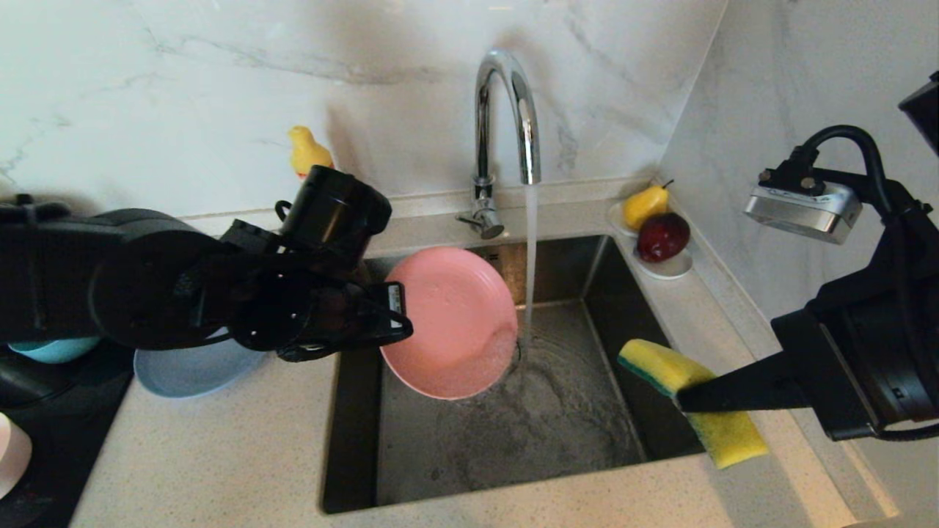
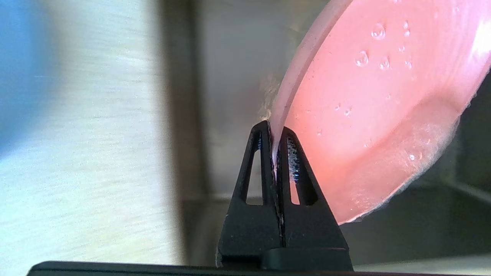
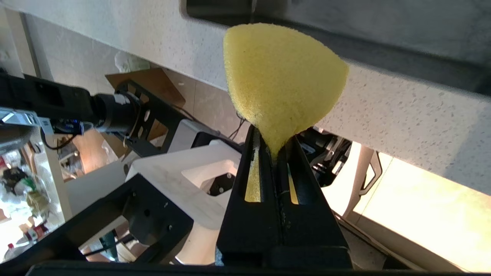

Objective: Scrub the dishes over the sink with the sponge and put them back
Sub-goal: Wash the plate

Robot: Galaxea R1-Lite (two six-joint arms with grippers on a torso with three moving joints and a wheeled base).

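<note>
My left gripper is shut on the rim of the large salmon-pink plate. The plate hangs tilted on edge over the steel sink, wet, with suds along its lower rim, right beside the stream running from the chrome tap. Off to the right, over the sink's right edge, my right gripper is shut on the bent yellow sponge with its green layer. A grey-blue plate lies on the counter at the left, and a teal bowl peeks out under my left arm.
A white dish with a pear and a dark red apple stands at the sink's back right corner. A yellow-capped soap bottle sits against the marble wall. A black surface and a pale pink dish's edge lie at the far left.
</note>
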